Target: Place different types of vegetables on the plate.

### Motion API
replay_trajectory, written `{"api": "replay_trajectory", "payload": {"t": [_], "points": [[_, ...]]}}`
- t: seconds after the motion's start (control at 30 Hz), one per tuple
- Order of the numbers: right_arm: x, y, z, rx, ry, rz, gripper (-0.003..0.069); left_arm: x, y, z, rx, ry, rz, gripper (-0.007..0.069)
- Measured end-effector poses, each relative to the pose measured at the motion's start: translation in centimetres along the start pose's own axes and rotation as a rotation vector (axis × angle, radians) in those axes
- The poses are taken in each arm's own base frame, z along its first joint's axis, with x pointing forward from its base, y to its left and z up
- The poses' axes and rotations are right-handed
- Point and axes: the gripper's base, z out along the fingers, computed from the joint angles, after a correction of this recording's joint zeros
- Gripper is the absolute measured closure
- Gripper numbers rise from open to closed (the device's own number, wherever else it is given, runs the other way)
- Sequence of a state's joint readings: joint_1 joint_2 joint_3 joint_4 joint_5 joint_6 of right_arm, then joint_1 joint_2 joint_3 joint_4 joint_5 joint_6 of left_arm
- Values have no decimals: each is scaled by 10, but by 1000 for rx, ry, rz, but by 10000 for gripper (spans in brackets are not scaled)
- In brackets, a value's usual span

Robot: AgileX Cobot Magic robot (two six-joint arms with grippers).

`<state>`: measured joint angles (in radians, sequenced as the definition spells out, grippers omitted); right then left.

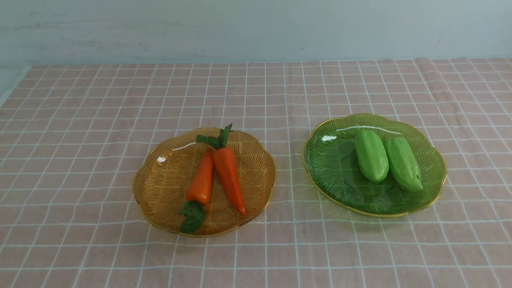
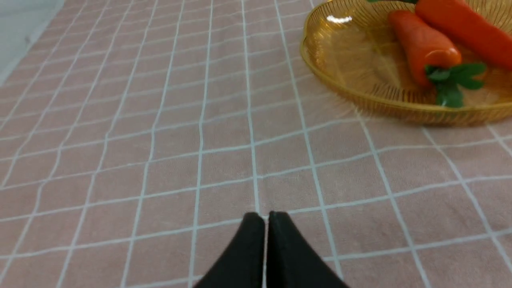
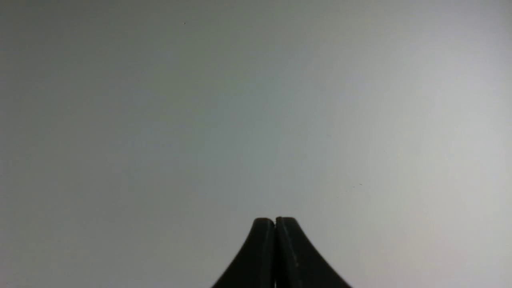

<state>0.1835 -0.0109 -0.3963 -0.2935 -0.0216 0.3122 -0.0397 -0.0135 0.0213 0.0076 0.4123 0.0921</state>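
While carrots (image 2: pixel 424 44) show, gourds (image 1: pixel 388 158) stay unseen there.

A: Where is the left gripper (image 2: pixel 266 216)?

B: It shows only in its own wrist view, black fingers pressed tip to tip with nothing between them, angled down.

A: And the right gripper (image 3: pixel 275 219)?

B: Same shape: both black fingers meet along a thin seam, empty. Neither arm appears in the front view.
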Motion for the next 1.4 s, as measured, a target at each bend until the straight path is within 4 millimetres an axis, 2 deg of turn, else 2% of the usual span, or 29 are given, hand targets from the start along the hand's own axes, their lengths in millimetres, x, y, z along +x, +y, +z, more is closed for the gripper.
{"api": "replay_trajectory", "payload": {"t": [1.13, 1.2, 1.3, 1.4], "points": [[2, 0, 0, 4, 14, -25, 674, -1, 0, 1, -4, -24, 6, 628], [4, -1, 0, 11, 34, -29, 674, -1, 0, 1, -4, -24, 6, 628], [18, -2, -1, 44, 104, -41, 674, -1, 0, 1, -4, -24, 6, 628], [44, -5, -4, 100, 225, -51, 674, -1, 0, 1, -4, -24, 6, 628]]}}
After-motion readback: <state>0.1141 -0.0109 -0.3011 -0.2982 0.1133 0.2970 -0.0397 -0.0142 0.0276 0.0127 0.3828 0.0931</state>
